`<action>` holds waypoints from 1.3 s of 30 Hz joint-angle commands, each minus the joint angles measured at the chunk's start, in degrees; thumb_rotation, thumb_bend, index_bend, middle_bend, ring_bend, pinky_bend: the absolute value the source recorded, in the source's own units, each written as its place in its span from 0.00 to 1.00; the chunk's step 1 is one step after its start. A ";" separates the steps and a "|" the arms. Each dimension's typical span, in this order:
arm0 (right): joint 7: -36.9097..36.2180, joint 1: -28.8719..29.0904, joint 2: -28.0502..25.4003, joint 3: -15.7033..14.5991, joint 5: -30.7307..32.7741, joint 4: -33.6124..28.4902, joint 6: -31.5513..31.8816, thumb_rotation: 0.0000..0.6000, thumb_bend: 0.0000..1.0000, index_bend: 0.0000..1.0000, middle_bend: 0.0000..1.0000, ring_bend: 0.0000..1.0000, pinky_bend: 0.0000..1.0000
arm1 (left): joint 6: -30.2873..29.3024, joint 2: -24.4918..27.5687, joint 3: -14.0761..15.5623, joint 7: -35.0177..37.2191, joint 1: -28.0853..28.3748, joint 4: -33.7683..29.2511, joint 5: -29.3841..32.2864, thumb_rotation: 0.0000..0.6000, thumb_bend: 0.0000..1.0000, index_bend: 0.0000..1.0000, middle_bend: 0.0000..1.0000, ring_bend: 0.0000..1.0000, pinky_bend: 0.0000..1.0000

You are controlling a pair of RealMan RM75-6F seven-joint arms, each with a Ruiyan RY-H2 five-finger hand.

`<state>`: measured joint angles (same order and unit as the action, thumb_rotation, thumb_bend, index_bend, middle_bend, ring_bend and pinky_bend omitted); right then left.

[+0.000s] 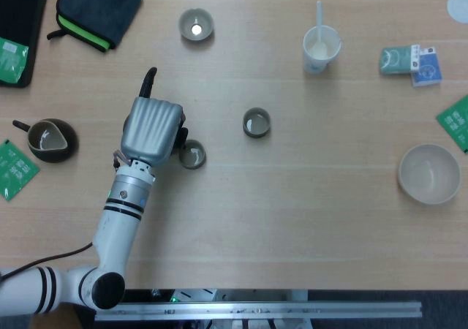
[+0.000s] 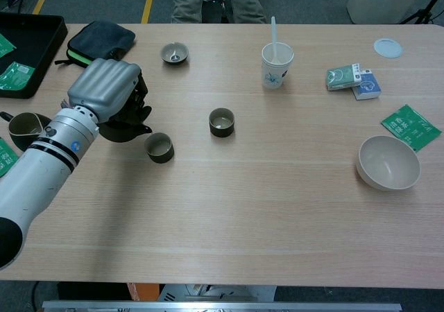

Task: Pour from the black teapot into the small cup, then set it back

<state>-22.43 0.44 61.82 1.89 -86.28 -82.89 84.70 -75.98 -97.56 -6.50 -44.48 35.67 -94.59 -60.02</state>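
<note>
My left hand (image 1: 151, 130) (image 2: 105, 90) grips the black teapot (image 2: 127, 127), whose dark body shows under the fingers in the chest view. In the head view the hand covers most of the pot. Its spout points right, close beside the rim of the small olive cup (image 1: 192, 154) (image 2: 159, 148). The pot looks lifted a little off the table and only slightly tilted. I cannot see any liquid running. A second small cup (image 1: 257, 122) (image 2: 221, 122) stands further right. My right hand is in neither view.
A third small cup (image 1: 196, 24) stands at the back. A dark pitcher (image 1: 51, 139) sits left of the arm, a dark pouch (image 1: 99, 7) at the back left. A paper cup (image 1: 321, 49), packets (image 1: 409, 61) and a beige bowl (image 1: 429, 173) lie to the right.
</note>
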 commanded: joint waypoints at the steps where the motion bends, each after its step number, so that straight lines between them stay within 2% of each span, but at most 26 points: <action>1: -0.11 -0.05 -0.02 0.00 -0.04 0.10 0.08 1.00 0.12 0.31 0.29 0.20 0.25 | -0.34 -0.46 0.16 -0.38 -0.23 0.12 -0.44 1.00 0.36 0.94 1.00 0.91 0.07; 18: -0.86 -0.18 0.11 0.08 -0.15 0.67 0.32 1.00 0.12 0.31 0.29 0.20 0.25 | -2.40 -2.41 0.67 -4.34 -1.11 0.57 -3.60 1.00 0.36 0.94 1.00 0.91 0.07; 39: -1.44 -0.56 0.15 0.05 -0.37 1.14 0.96 1.00 0.12 0.31 0.29 0.20 0.25 | -2.20 -2.52 0.06 -5.73 -2.02 0.26 -4.84 1.00 0.36 0.94 1.00 0.91 0.07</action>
<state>-23.87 -0.11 61.97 1.94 -86.66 -81.74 85.64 -78.21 -100.06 -6.41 -50.23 33.67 -94.30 -64.88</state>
